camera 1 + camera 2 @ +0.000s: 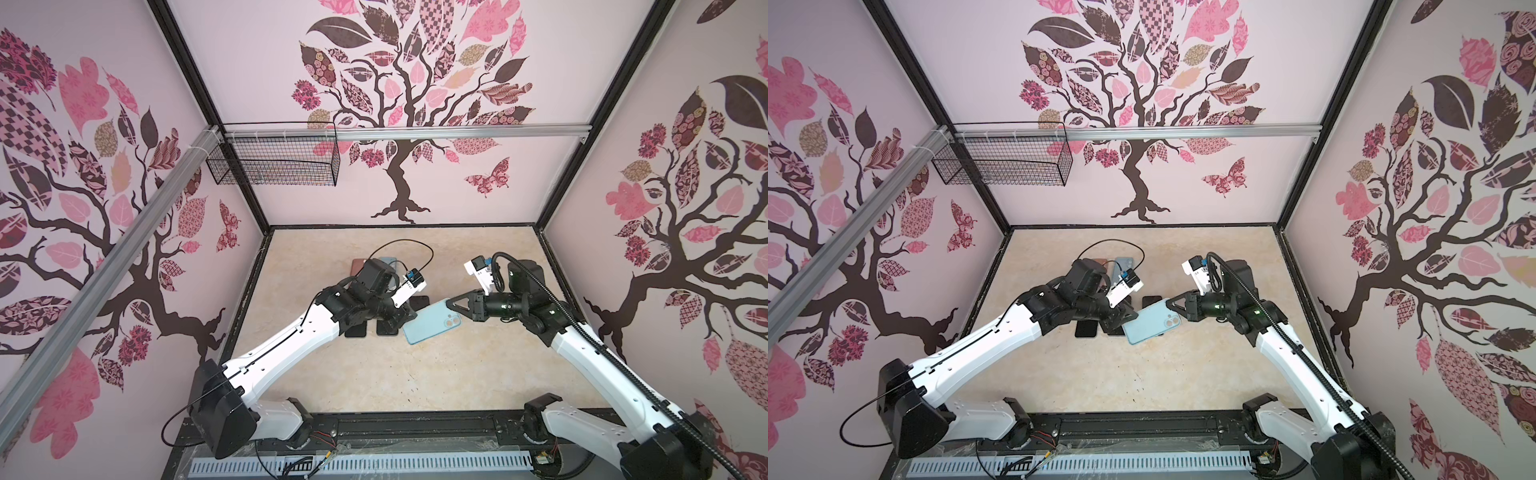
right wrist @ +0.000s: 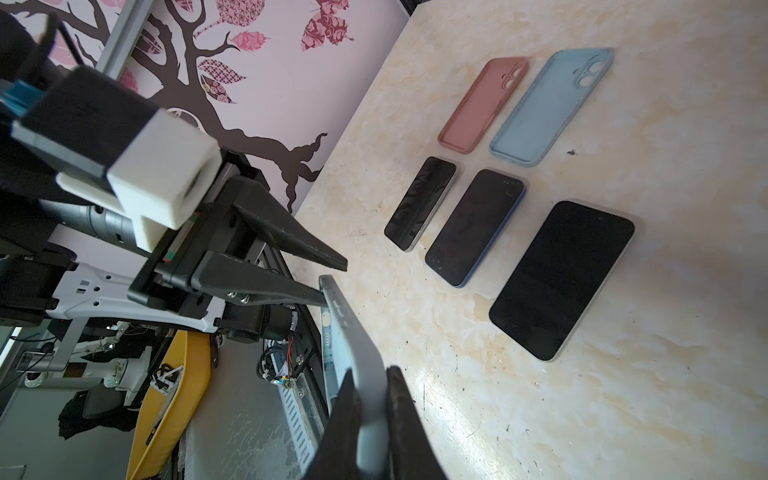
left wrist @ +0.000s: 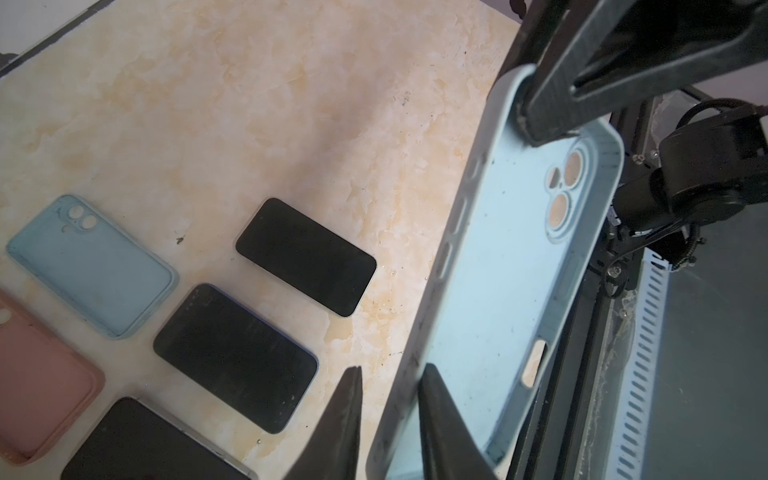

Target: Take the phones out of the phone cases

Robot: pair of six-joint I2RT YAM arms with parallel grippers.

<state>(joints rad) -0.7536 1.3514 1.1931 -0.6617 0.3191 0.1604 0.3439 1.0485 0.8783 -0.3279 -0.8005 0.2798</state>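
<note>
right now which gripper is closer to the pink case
Left. The left gripper is at the end of the held blue case nearest the pink case; right gripper clamps the far end.

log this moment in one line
right gripper: shut on empty blue case, off table | left gripper: straddling its rim | phones: three on table

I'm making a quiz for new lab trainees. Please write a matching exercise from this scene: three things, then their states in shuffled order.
Things:
1. pink case
2. middle phone of the row of three
3. raised blue case

States:
a. clamped in the right gripper
b. lying empty on the table
c. lying bare, dark face up

Pairs: 1-b; 2-c; 3-a
</note>
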